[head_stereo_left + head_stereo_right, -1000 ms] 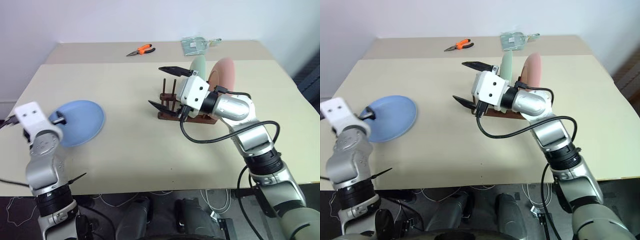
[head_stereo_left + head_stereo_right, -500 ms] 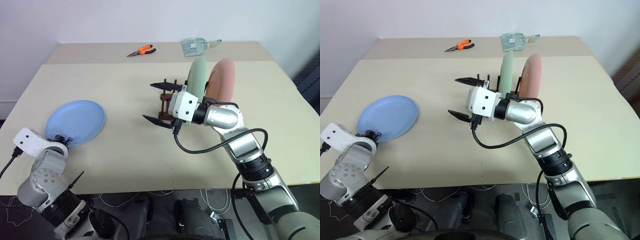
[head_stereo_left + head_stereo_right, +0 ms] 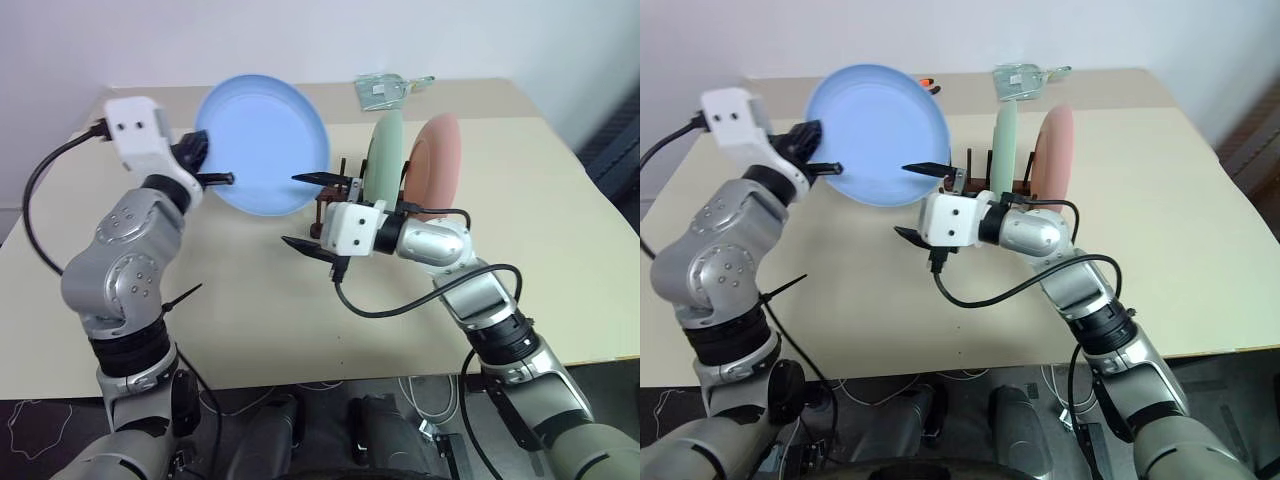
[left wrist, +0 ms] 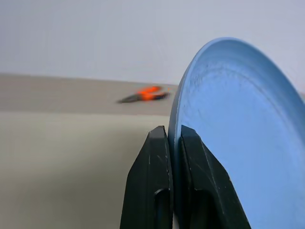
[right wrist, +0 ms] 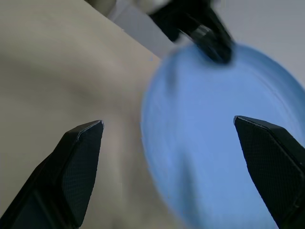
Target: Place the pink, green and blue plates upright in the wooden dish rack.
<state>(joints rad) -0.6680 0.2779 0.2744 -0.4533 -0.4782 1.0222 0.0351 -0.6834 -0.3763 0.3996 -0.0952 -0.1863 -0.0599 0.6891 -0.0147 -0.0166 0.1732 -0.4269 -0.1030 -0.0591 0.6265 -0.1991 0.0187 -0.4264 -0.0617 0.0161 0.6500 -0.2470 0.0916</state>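
The blue plate [image 3: 265,140] hangs upright in the air above the table's left half, with my left gripper [image 3: 205,168] shut on its left rim. In the left wrist view both black fingers [image 4: 157,162] pinch the blue plate's [image 4: 233,143] edge. My right gripper [image 3: 292,210] stands open just right of it, jaws wide apart and facing the plate's [image 5: 224,138] surface. Behind that hand the green plate [image 3: 388,165] and the pink plate [image 3: 437,165] stand upright in the wooden dish rack [image 3: 324,208], which the arm partly hides.
Orange-handled pliers [image 4: 145,94] lie near the table's far edge. A clear packet [image 3: 385,88] sits at the far edge behind the rack. The table's [image 3: 250,300] bare beige top stretches in front of both arms.
My left gripper shut on the blue plate's rim and lifted it off the table, up and to the right, tilting it upright. The right gripper shifted slightly left and down, still open.
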